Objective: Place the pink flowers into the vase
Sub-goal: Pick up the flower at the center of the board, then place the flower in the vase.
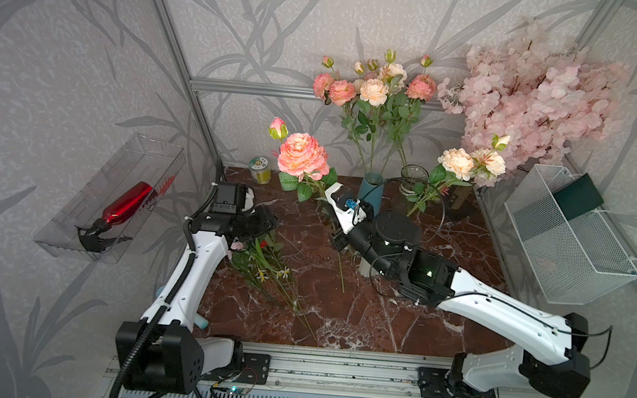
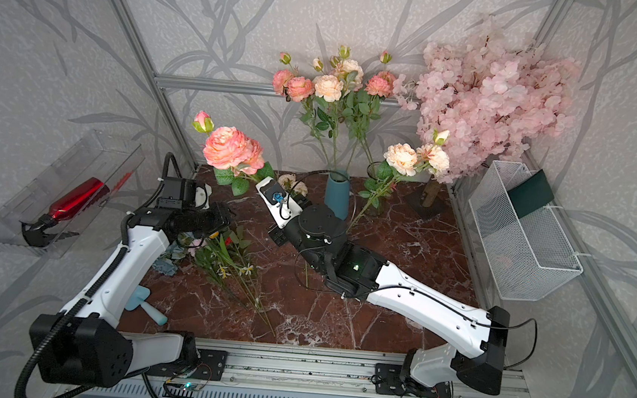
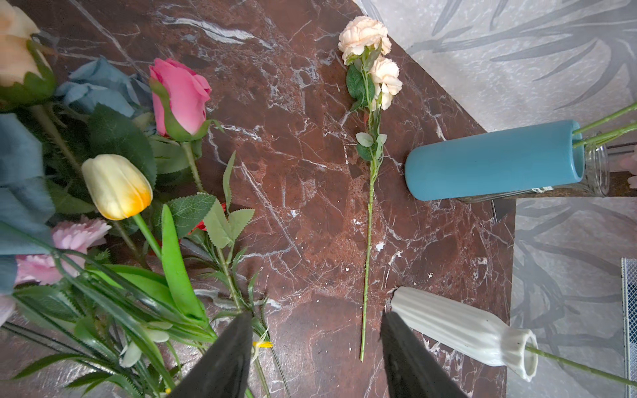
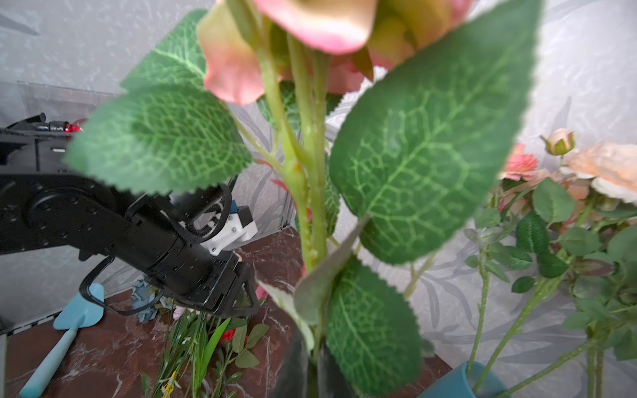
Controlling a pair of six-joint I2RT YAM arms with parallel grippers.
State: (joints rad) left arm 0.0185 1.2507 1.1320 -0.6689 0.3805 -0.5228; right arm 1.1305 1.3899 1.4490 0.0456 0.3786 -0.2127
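Note:
My right gripper [image 4: 315, 365] is shut on the green stem of a pink flower spray [image 1: 303, 159], holding its large salmon head and bud up over the back left of the table. In both top views the gripper [image 1: 327, 196] is just left of the teal vase [image 1: 370, 190], which holds several pink flowers [image 1: 373, 90]. A peach spray [image 3: 368, 206] lies flat on the marble. My left gripper [image 3: 315, 322] hangs open over the cut end of that spray's stem, touching nothing. Beside it stands a white ribbed vase [image 3: 462, 330] with a stem in its mouth.
A pile of mixed flowers [image 1: 264, 266] lies under my left arm. A glass jar [image 1: 413, 178] and a pale-pink blossom tree [image 1: 534, 97] stand at the back right. A white mesh basket [image 1: 568, 245] hangs on the right, a clear tray with a red bottle [image 1: 127, 203] on the left. A blue trowel [image 2: 150, 303] lies front left.

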